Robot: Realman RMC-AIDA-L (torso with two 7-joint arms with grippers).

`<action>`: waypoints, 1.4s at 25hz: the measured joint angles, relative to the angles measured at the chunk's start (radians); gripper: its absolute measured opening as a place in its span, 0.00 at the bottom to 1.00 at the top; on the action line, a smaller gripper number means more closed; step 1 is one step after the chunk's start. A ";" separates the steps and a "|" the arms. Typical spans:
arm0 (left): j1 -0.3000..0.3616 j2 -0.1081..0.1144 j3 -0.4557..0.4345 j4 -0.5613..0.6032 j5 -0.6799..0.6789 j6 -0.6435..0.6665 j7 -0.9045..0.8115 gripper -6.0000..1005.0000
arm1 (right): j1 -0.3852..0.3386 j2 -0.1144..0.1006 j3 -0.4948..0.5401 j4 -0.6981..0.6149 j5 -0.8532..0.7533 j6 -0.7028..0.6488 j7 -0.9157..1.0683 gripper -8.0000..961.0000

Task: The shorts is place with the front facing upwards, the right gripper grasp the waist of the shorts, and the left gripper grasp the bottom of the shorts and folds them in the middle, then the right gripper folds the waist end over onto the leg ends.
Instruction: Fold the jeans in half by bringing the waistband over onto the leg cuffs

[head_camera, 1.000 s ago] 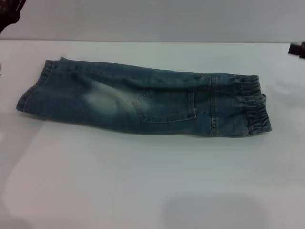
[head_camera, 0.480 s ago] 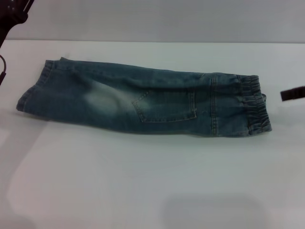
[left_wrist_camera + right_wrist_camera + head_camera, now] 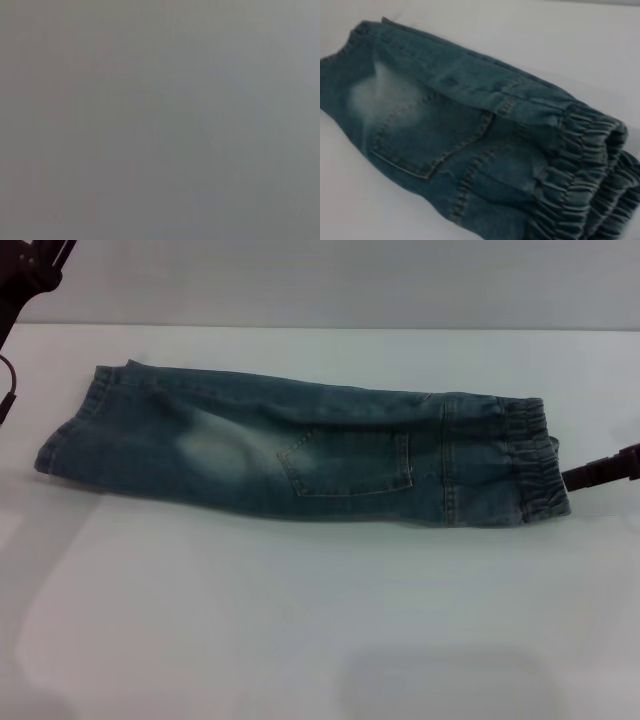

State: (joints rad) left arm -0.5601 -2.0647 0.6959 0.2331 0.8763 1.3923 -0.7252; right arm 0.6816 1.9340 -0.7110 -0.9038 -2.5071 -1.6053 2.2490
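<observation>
Right gripper (image 3: 603, 471) sits just beside the gathered waistband (image 3: 535, 462) of the shorts (image 3: 300, 452); whether its fingers are spread cannot be told. Left gripper (image 3: 28, 270) hangs well above the leg ends (image 3: 70, 425).

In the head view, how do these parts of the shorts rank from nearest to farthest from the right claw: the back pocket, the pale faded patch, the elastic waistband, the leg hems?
From the right claw:
1. Elastic waistband, at the shorts' right end, beside the claw.
2. Back pocket, middle.
3. Pale faded patch, left of the pocket.
4. Leg hems, far left end.
</observation>
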 joint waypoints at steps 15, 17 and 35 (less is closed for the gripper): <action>0.000 -0.002 0.008 -0.022 0.000 0.007 -0.009 0.69 | 0.014 0.050 -0.033 0.077 -0.041 0.168 -0.005 0.52; 0.000 -0.003 0.008 -0.029 0.000 0.012 -0.009 0.69 | 0.014 0.058 -0.042 0.077 -0.041 0.181 -0.006 0.52; 0.015 -0.003 0.008 -0.038 -0.001 0.024 -0.011 0.69 | 0.016 0.099 -0.082 0.076 -0.030 0.265 -0.015 0.52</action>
State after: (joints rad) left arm -0.5447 -2.0677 0.7041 0.1947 0.8758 1.4159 -0.7364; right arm 0.6975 2.0328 -0.7931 -0.8280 -2.5376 -1.3403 2.2344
